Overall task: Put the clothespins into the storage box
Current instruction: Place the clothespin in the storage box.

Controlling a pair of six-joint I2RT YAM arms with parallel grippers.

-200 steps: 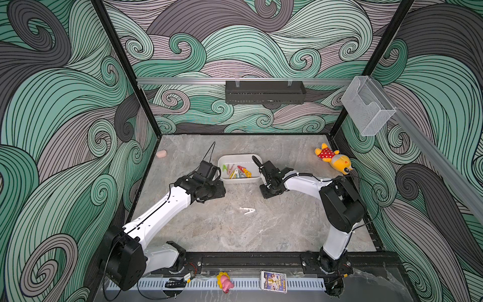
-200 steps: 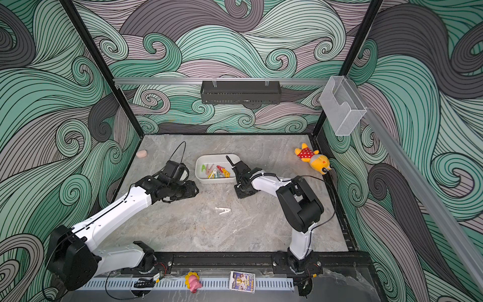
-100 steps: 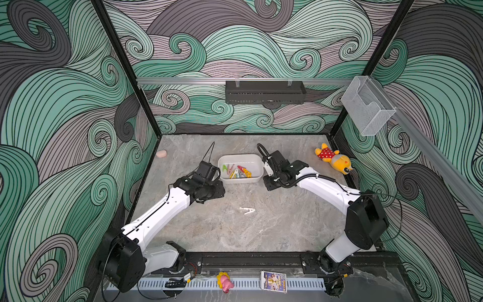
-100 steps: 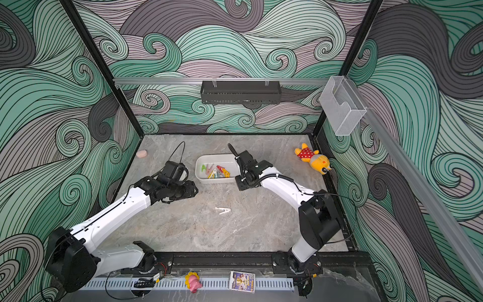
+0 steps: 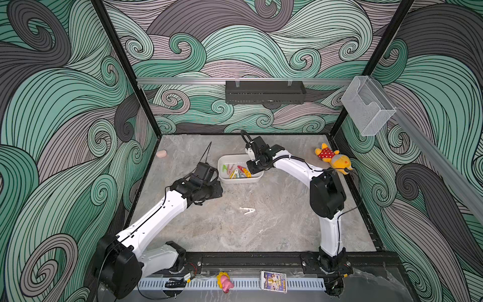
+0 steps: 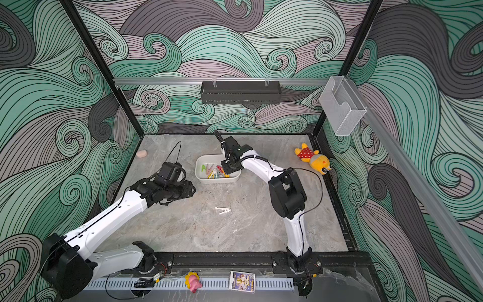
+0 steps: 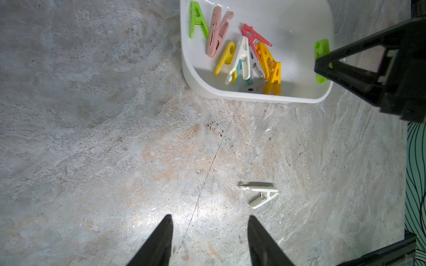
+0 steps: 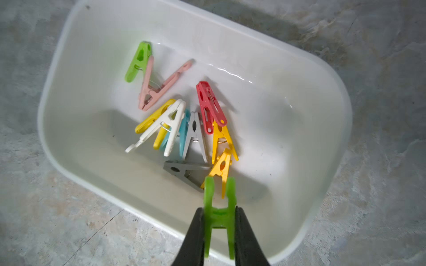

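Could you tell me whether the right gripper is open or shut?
Shut: in the right wrist view the right gripper clamps a bright green plastic clothespin between its black fingers, over the shallow white plastic tub.

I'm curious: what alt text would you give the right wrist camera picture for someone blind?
The right hand grips a green clothespin over one edge of a white storage box. About ten colourful clothespins lie piled on its floor; grey marbled table surrounds it.
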